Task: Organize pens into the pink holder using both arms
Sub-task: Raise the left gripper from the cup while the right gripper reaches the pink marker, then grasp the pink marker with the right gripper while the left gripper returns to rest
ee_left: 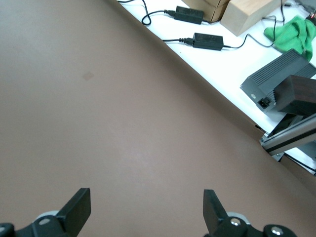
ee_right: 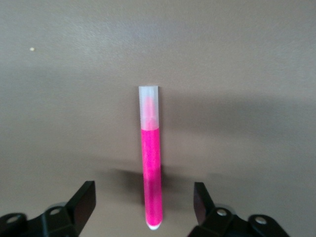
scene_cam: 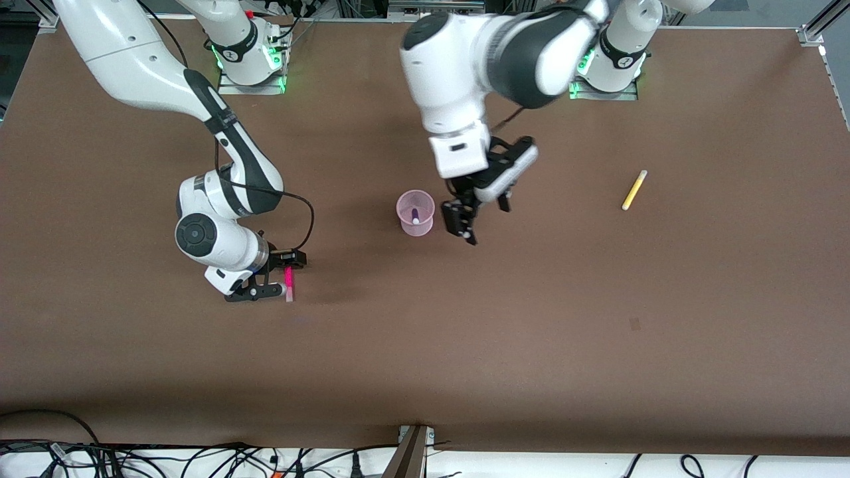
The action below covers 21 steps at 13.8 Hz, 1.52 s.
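Note:
The pink holder stands upright mid-table with the purple pen in it. My left gripper hangs open and empty beside the holder, toward the left arm's end; its wrist view shows only bare table between the jaws. The magenta pen lies on the table nearer the front camera, toward the right arm's end. My right gripper is low and open, one finger on each side of the pen. The yellow pen lies toward the left arm's end. The green pen is out of view.
The brown table has its front edge lined with cables. In the left wrist view, power adapters, a grey box and a green cloth lie off the table edge.

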Each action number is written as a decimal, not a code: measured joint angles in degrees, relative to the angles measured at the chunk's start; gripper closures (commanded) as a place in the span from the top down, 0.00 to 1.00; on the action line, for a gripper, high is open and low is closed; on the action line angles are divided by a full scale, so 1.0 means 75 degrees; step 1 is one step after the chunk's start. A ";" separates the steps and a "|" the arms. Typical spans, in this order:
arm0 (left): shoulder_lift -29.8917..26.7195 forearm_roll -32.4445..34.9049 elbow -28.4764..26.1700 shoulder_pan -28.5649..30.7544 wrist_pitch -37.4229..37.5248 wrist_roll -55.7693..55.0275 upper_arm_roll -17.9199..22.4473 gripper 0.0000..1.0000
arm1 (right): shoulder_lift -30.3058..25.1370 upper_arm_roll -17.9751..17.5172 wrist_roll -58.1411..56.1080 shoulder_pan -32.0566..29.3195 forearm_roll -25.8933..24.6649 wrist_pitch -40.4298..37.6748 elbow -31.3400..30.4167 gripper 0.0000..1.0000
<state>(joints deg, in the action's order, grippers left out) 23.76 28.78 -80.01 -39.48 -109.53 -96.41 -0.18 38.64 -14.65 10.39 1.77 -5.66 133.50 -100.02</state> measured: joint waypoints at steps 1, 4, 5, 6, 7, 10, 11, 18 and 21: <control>-0.0199 -0.0355 -0.0001 0.0332 0.0001 0.0684 -0.0001 1.00 | 0.0062 0.0007 -0.0002 0.0000 -0.0004 0.0017 -0.0006 0.78; -0.0649 -0.1356 -0.0005 0.1319 0.0005 0.2635 -0.0004 1.00 | 0.0085 0.0016 -0.0004 -0.0002 -0.0009 0.0014 -0.0168 0.75; -0.0748 -0.1628 -0.0009 0.1624 0.0007 0.3205 -0.0004 1.00 | 0.0064 0.0016 -0.0004 -0.0002 -0.0009 0.0014 -0.0261 0.72; -0.0830 -0.1883 -0.0013 0.1922 0.0017 0.3756 -0.0007 1.00 | 0.0018 0.0017 -0.0004 -0.0002 -0.0015 0.0023 -0.0345 0.71; -0.0885 -0.2151 -0.0015 0.2207 0.0047 0.4344 -0.0008 1.00 | -0.0072 0.0016 -0.0004 -0.0002 -0.0015 0.0022 -0.0474 0.68; -0.0949 -0.3054 -0.0043 0.3078 0.0449 0.6505 -0.0008 1.00 | -0.0373 0.0021 -0.0004 -0.0004 -0.0015 0.0026 -0.0949 0.51; -0.0957 -0.3354 -0.0070 0.3406 0.0554 0.7311 -0.0006 1.00 | -0.0443 0.0025 -0.0004 -0.0005 -0.0015 0.0042 -0.1040 0.47; -0.0977 -0.3882 -0.0922 0.4634 0.0930 1.1365 -0.0024 1.00 | -0.0494 0.0066 0.0002 -0.0019 -0.0014 0.0335 -0.1019 0.56; -0.1040 -0.3882 -0.1341 0.4943 0.0927 1.2301 -0.0029 1.00 | -0.0442 0.0067 0.0006 -0.0019 -0.0014 0.0359 -0.0937 0.48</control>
<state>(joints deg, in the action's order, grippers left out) 15.96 -0.33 -90.07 -2.41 -102.57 -4.15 -0.40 35.33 -14.15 10.43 1.63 -5.76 136.18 -107.05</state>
